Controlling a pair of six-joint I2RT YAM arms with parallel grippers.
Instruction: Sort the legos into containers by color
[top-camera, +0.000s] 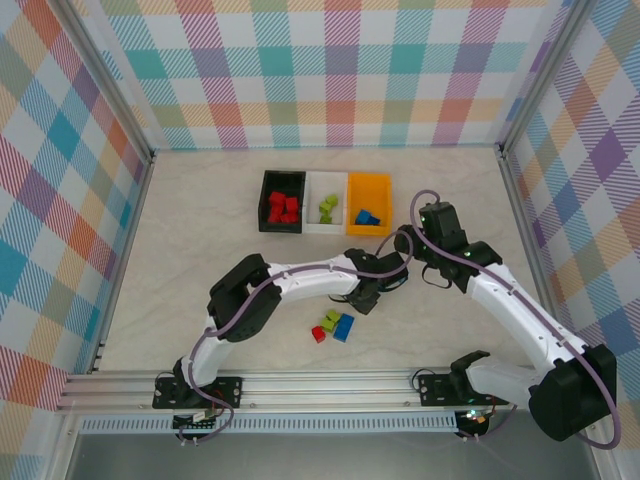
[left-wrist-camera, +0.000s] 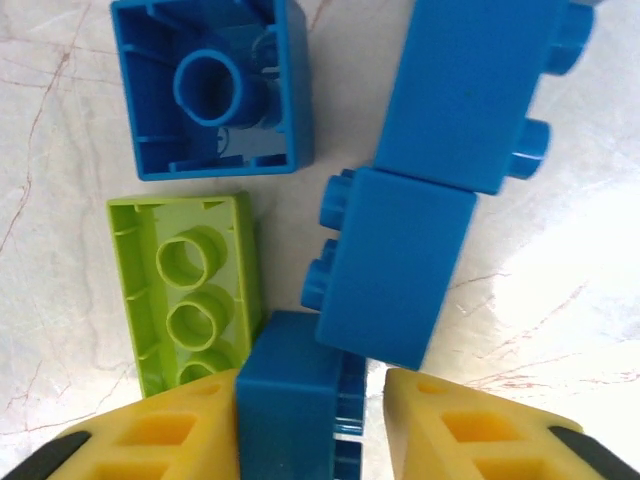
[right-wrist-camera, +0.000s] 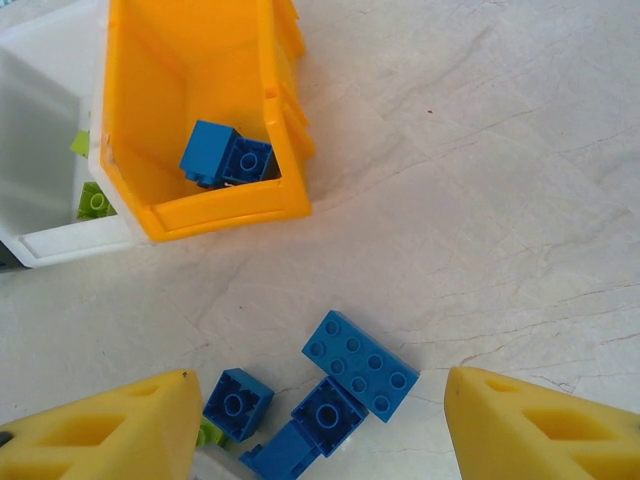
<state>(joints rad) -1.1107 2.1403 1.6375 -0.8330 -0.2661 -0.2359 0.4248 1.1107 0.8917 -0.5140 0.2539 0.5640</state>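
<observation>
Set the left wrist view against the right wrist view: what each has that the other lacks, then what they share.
Left wrist, not right wrist: the left gripper, its yellow fingers closely flanking a small blue plastic brick, beside a lime green rectangular brick lying hollow side up. Right wrist, not left: the orange plastic bin holding blue bricks, and the white plastic bin. Both: loose blue bricks on the pale marbled table.

legos (left-wrist-camera: 420, 270): smooth plastic, soft sheen | orange bin (right-wrist-camera: 225, 210): glossy moulded plastic | table (right-wrist-camera: 480, 150): smooth, marble-veined, slight sheen | left gripper fingers (left-wrist-camera: 150, 440): matt yellow, possibly foam | front rail (top-camera: 330, 385): ribbed bare metal
</observation>
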